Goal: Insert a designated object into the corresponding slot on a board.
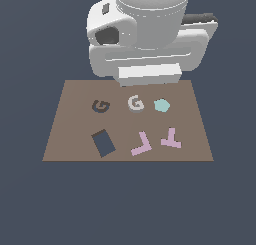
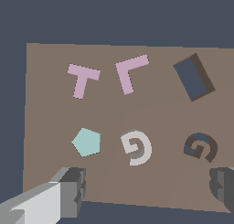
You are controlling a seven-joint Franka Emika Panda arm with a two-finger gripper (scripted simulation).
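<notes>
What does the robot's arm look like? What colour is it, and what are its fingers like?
The arm is chunky and rounded, with smooth white shells, a dark patch on one side and a dark edge at the back. A flat white bar sits at its lower end. In the wrist view, the gripper has blocky grey fingertips, one on a pale grey-white finger. No cables or markings show.

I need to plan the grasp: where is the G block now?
In the exterior view, the G block lies flat on the board, between the G-shaped slot on its left and the cyan piece on its right.
</notes>
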